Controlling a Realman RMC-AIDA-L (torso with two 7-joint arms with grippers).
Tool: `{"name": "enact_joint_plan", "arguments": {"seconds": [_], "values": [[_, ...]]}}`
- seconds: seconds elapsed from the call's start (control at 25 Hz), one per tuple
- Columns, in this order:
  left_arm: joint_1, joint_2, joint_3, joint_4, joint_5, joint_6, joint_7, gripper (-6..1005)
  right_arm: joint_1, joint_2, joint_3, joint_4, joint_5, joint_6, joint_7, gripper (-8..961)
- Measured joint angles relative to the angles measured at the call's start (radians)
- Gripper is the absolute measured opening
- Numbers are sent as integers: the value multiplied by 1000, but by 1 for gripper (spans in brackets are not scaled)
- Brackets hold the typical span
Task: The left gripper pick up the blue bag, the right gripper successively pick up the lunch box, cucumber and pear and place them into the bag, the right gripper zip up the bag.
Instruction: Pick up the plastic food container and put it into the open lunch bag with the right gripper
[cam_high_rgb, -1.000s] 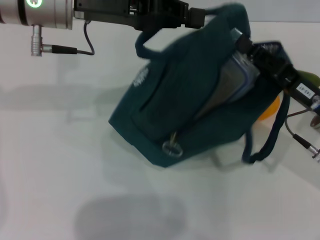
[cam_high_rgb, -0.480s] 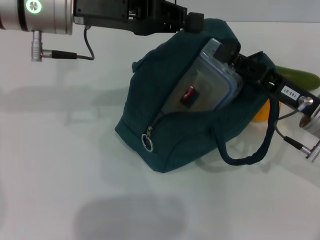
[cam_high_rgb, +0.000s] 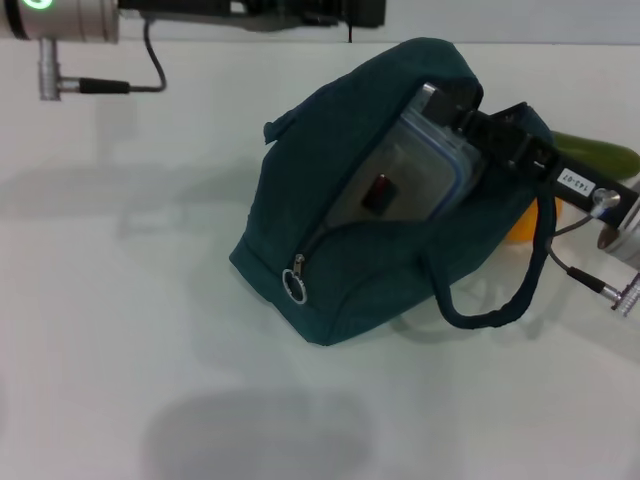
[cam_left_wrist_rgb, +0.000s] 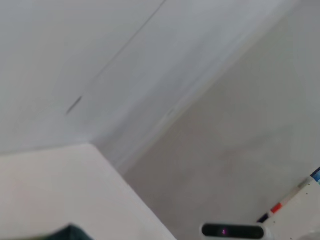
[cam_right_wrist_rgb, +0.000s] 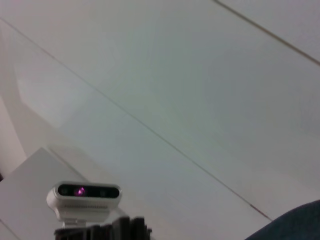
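Centrally on the white table (cam_high_rgb: 120, 330) sits 1 blue bag (cam_high_rgb: 330, 230), its mouth unzipped, 1 zipper pull (cam_high_rgb: 294, 285) at the lower end of the opening and 1 strap loop (cam_high_rgb: 500, 300) trailing toward the robot's right. Inside the opening lies 1 clear lunch box (cam_high_rgb: 415, 170), partly sunk in the bag. The right gripper (cam_high_rgb: 478, 118) reaches into the bag mouth at the box's upper corner; whether its jaws pinch the box cannot be told. Behind the bag's right side, 1 cucumber (cam_high_rgb: 600, 155) and 1 orange-yellow fruit (cam_high_rgb: 522, 225) show only in part. The left gripper (cam_high_rgb: 340, 12) is above the bag at the frame's top edge, apart from the fabric; its jaw state cannot be told. Open tabletop extends left of and in front of the bag.
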Motion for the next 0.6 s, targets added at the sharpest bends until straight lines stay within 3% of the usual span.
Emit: {"name": "enact_joint_plan", "arguments": {"seconds": [0.28,0.48,0.6], "values": [[13,29,-49,-1,87,-34,127,99,11,-1,-1,-18,-3,-5,0,104],[31,34,-81,-1,208,-61,206,136,11,-3,-2,-20,-3,-21,2,105],[44,32,-82,-2,251,-71,246,159,10,-4,2,-23,-3,-25,3,156]]}}
